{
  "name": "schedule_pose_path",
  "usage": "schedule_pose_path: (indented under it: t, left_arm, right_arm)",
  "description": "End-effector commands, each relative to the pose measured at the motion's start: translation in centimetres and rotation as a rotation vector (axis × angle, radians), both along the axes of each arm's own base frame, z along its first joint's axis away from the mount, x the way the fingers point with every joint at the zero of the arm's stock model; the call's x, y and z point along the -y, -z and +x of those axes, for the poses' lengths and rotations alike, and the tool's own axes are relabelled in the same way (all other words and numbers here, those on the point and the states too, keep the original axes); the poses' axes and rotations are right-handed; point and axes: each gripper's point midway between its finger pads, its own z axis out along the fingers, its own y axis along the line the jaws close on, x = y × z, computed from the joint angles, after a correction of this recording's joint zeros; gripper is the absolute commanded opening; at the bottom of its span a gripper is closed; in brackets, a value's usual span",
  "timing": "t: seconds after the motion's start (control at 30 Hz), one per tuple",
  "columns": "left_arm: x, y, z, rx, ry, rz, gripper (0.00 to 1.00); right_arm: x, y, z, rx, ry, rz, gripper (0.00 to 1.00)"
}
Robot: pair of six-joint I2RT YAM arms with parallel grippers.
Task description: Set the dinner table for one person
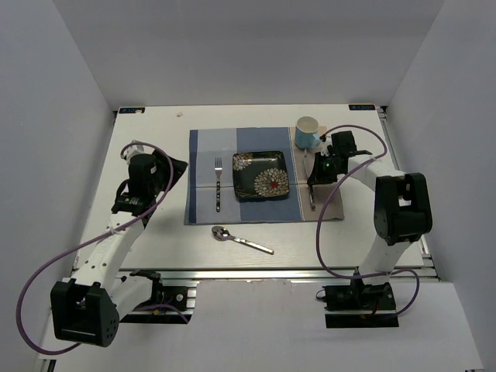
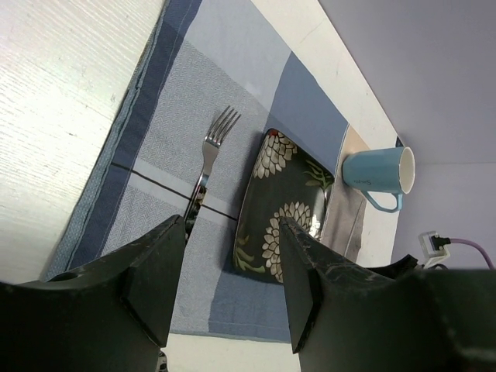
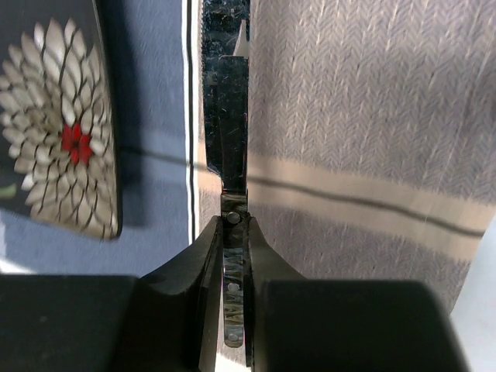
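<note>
On the white dinner table (image 1: pixel 155 240) lies a blue-and-beige checked placemat (image 1: pixel 205 155). A dark square plate (image 1: pixel 261 175) with white flowers sits at its middle, and a fork (image 1: pixel 218 182) lies to the plate's left. A blue mug (image 1: pixel 308 132) stands at the mat's far right corner. My right gripper (image 3: pixel 235 232) is shut on the riveted handle of a knife (image 3: pixel 225 116), whose blade points away along the mat just right of the plate (image 3: pixel 62 132). A spoon (image 1: pixel 240 239) lies on bare table in front of the mat. My left gripper (image 2: pixel 231 232) hangs open left of the mat, holding nothing.
A silver rail (image 1: pixel 271 273) runs along the near table edge by the arm bases. White walls close in the left, right and far sides. Purple cables loop from both arms over the table's near corners.
</note>
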Motion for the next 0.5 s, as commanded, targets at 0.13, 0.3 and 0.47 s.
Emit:
schedule_pose_path:
  t: [0.13, 0.3, 0.47]
  left_arm:
    - [-0.9, -0.4, -0.5, 0.014, -0.042, 0.003, 0.61]
    - [-1.0, -0.4, -0.6, 0.013, -0.047, 0.004, 0.61]
    - [-1.0, -0.6, -0.5, 0.018, -0.047, 0.006, 0.61]
  right_arm:
    - [0.4, -1.3, 4.0, 0.11, 0.033, -0.072, 0.0]
    - [0.8, -0.2, 4.0, 0.095, 0.035, -0.117, 0.02]
    - [0.9, 0.2, 3.9, 0.088, 0.022, -0.14, 0.16]
